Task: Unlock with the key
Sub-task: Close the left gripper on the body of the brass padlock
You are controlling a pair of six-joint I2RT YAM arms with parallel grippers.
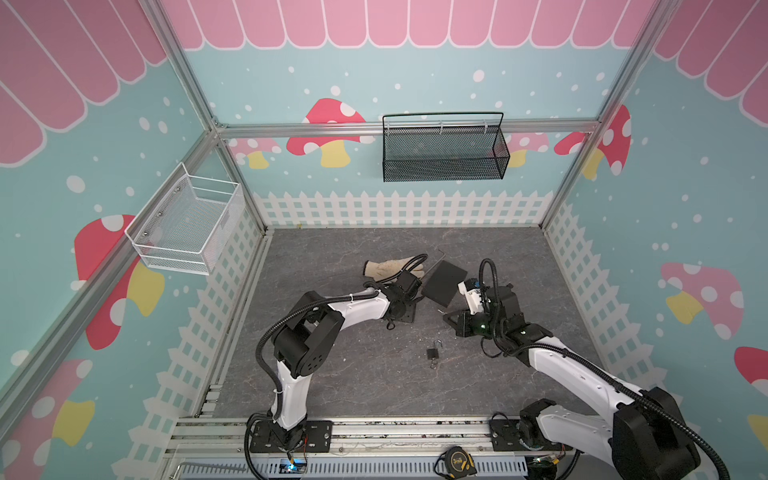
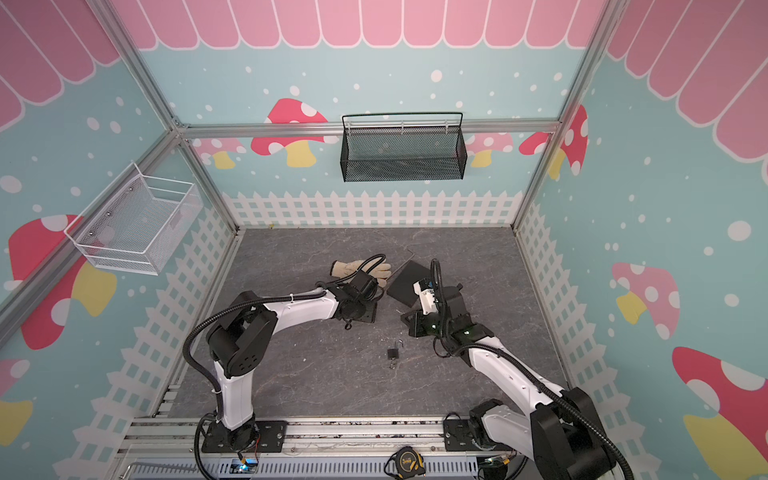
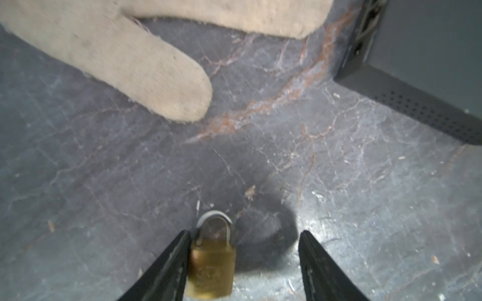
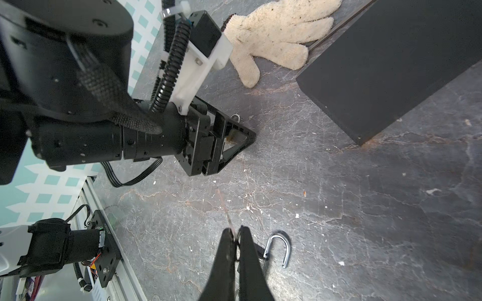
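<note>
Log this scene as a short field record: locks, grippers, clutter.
brass padlock: looks closed, between the fingers of the left gripper
left gripper: open, one finger against the brass padlock, the other clear of it
right gripper: shut
black padlock: on the table, shackle looks open, beside the right gripper's tips
clutter: knit glove and black box, farther back
</note>
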